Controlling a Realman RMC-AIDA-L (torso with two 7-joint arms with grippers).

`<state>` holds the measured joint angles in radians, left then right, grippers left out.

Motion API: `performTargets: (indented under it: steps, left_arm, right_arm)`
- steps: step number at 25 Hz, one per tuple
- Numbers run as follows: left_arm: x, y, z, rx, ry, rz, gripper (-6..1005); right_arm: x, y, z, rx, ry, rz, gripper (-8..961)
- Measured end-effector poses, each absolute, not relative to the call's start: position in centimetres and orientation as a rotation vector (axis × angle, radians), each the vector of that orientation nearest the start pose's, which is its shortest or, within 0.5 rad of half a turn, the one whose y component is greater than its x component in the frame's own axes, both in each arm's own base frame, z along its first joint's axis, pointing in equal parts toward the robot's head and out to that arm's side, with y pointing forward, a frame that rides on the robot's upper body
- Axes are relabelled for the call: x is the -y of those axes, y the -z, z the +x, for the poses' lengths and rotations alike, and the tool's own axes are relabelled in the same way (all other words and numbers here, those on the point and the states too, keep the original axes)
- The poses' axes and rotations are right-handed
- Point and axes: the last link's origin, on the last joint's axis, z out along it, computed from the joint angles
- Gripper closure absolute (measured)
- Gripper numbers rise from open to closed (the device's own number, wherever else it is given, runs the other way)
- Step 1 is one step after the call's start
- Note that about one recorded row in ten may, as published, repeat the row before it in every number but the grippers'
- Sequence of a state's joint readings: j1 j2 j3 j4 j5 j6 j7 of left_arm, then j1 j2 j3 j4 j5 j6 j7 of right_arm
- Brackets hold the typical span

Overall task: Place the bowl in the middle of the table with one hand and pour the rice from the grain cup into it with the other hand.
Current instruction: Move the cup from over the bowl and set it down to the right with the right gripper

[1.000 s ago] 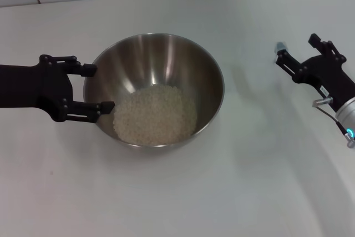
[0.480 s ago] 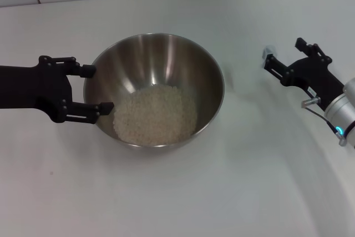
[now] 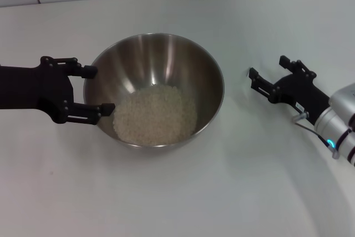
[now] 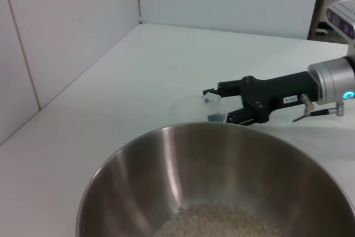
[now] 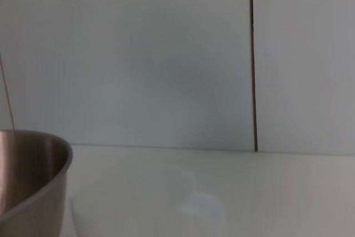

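Rice (image 3: 155,114) lies in a pale heap at the bottom of the bowl (image 3: 166,59). The big shiny bowl sits on the white surface (image 3: 177,192), close to its middle.

The left gripper (image 3: 91,88) is at the bowl's left side. Its jaws are spread apart, one finger by the rim and one reaching past it over the inside of the bowl. I cannot tell if they press on the bowl or stay clear of it.

The right gripper (image 3: 269,80) is off to the right of the bowl, low over the surface and apart from the bowl. Its jaws are spread open too. In the left wrist view the grain cup (image 4: 198,108) shows as a faint clear shape right at the tips of the right gripper (image 4: 217,102), past the far rim of the bowl (image 4: 166,159). The cup is so see-through that I cannot tell if the jaws touch it, or if it stands up or is tipped. In the head view the cup is too faint to make out.

The right wrist view shows a bit of the bowl (image 5: 33,181) and a wall.
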<state>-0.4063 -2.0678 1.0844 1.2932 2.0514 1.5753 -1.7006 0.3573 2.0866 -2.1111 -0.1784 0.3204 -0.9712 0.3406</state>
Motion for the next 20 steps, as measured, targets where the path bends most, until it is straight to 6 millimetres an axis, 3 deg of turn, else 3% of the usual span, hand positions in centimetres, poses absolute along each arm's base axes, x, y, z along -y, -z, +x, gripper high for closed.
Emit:
performTargets:
  steps: [5,9,14,17,20]
  left_arm:
    - [-32.9,-3.5,-20.7,0.289,0.228,-2.864,143]
    - [-32.9,-3.5,-20.7,0.294,0.226,-2.867,143]
    - [-32.8,-3.5,-21.0,0.304,0.224,-2.864,143]
    - [-32.9,-3.6,-20.9,0.295,0.225,-2.862,143]
    - [-33.0,-3.5,-20.9,0.284,0.225,-2.864,143]
  right_arm:
    - [-28.6,6.3,35.1,-0.758,-0.596,-1.901,108]
    - [-26.3,5.7,35.4,-0.774,-0.706,-1.917,108]
    - [-22.9,-0.7,34.8,-0.583,-1.049,-1.754,109]
    - [-24.5,-5.3,33.9,-0.459,-1.177,-1.902,109]
    - [-27.7,-7.6,32.3,-0.356,-1.151,-2.152,109]
